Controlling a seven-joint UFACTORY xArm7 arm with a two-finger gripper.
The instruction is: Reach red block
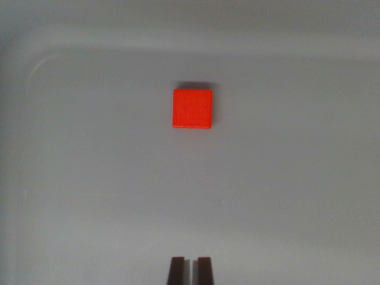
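Above the middle of the wrist view, the small red square-faced block (192, 108) lies flat on the plain pale grey surface (89, 178), alone and well apart from the dark two-fingered gripper (190, 270) at the bottom edge, whose fingertips stand nearly pressed together with only a thin slit between them and hold nothing. By its crisp edges and matte face the block is judged rigid, light and not fragile. The soundest hold is across two opposite flat sides, squarely centred.
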